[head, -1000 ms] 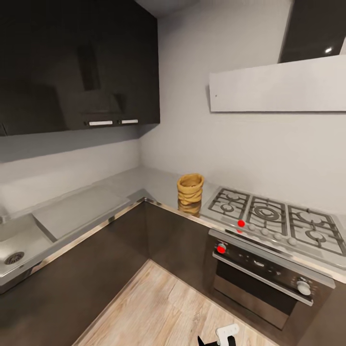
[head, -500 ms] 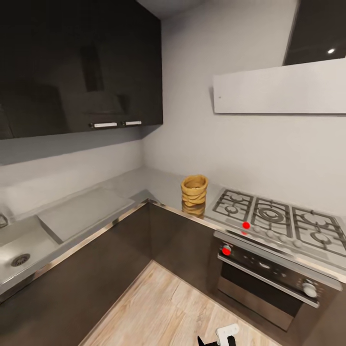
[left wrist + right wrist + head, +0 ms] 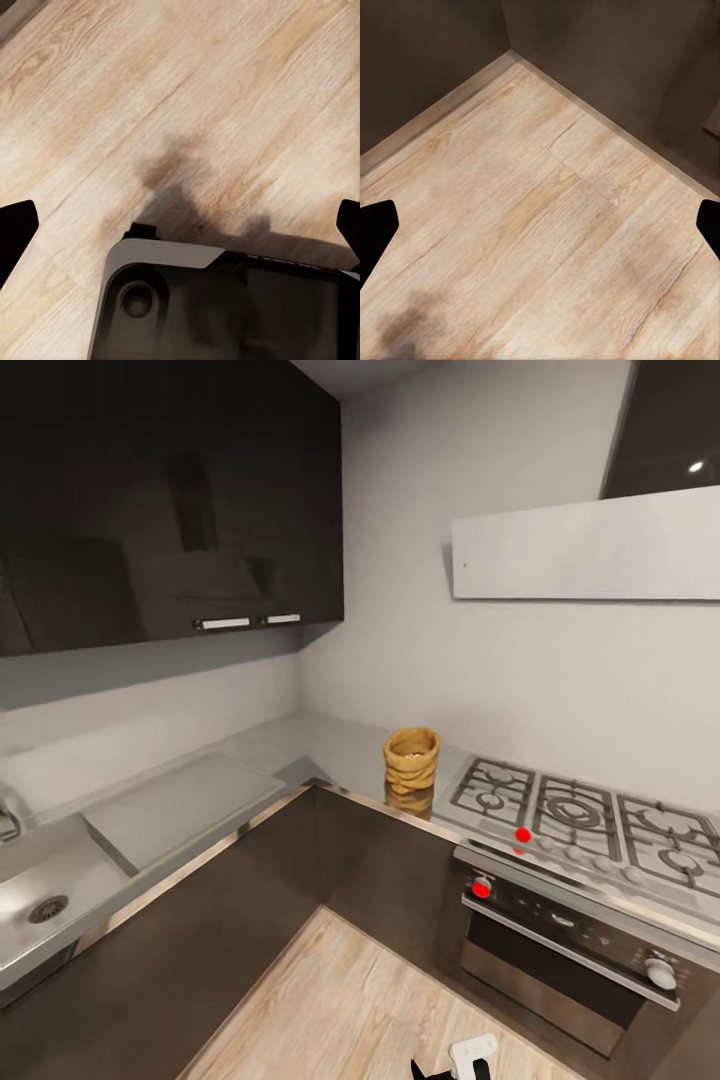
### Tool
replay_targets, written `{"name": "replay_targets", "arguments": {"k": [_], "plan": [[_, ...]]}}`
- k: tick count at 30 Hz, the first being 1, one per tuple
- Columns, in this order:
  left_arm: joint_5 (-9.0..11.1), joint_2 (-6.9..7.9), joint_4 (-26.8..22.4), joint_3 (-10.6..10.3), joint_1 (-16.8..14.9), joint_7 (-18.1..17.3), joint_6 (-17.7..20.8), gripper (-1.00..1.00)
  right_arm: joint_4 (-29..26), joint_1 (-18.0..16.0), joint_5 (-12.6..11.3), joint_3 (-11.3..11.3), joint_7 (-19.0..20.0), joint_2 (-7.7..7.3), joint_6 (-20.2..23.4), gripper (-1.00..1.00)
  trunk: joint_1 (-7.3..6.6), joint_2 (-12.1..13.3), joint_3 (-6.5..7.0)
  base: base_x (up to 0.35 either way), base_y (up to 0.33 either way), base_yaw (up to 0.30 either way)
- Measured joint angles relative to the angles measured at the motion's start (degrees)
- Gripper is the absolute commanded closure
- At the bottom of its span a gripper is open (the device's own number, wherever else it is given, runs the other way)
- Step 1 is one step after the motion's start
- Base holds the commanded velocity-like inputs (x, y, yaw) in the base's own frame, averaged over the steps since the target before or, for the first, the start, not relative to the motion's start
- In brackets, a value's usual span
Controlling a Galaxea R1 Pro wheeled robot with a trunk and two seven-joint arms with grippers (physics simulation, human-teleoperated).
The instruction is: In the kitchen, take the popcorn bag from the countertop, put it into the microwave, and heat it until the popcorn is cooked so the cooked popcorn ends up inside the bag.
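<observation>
The tan-brown popcorn bag [image 3: 411,758] stands upright on the grey metallic countertop [image 3: 322,744], in the corner just left of the gas hob [image 3: 585,818]. I cannot see the popcorn inside it. The microwave is out of view. Both arms hang low, far from the bag. In the left wrist view, my left gripper [image 3: 181,229] is open over the wooden floor and the robot's dark base [image 3: 225,304]. My right gripper [image 3: 540,225] is open above bare floorboards near the cabinet fronts. Nothing is between either pair of fingers.
A steel oven [image 3: 565,950] with red-marked knobs sits under the hob, and a flat white hood [image 3: 590,545] hangs above. Glossy black wall cabinets [image 3: 170,500] fill the upper left. A sink [image 3: 45,885] and drainer lie on the left worktop. Wooden floor [image 3: 350,1010] lies inside the L.
The head camera has moved, so the whole picture has slid a little to the right and the counter looks slightly nearer. The bag has not moved on the worktop.
</observation>
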Motion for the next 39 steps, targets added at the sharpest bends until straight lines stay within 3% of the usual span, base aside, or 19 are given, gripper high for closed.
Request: {"name": "replay_targets", "arguments": {"k": [5, 24, 26, 28, 32, 39], "plan": [[-0.02, 0.00, 0.00, -0.01, 0.00, 0.03, -0.01, -1.00, -0.02, 0.00, -0.07, 0.00, 0.00, 0.00, -0.01, -1.00, -1.10, 2.01, 0.90, 0.003, 0.003, 0.000], [0.01, 0.32, 0.00, 0.08, 0.10, 0.07, 0.39, -1.00, 0.31, 0.02, -0.04, -0.08, 0.06, -0.43, -0.09, -1.00, -1.10, 2.03, 0.90, 0.000, 0.000, 0.000], [-0.06, 0.02, 0.00, -0.10, 0.13, 0.07, 0.40, -1.00, 3.67, 0.19, 0.06, -0.11, 0.07, -0.87, -0.08, -1.00, -1.10, 2.03, 0.90, 0.000, 0.000, 0.000], [-0.24, -0.19, -0.01, -0.36, 0.19, 0.17, 0.43, -1.00, 12.25, 0.07, 0.08, -0.22, 0.03, -1.70, -0.08, -1.00, -1.10, 2.03, 0.90, 0.000, 0.000, 0.000], [-0.32, -0.25, 0.06, -0.53, 0.33, 0.17, 0.51, -1.00, 20.72, 0.53, 0.14, 0.02, 0.04, -2.82, -0.04, -1.00, -1.10, 2.03, 0.90, 0.000, 0.000, 0.000], [-0.42, -0.20, 0.70, -0.67, 0.40, -0.15, 2.21, -1.00, 25.55, 0.62, 0.12, 0.00, 0.11, -2.87, 0.07, -1.00, -1.10, 2.03, 0.90, 0.000, 0.000, 0.000]]}}
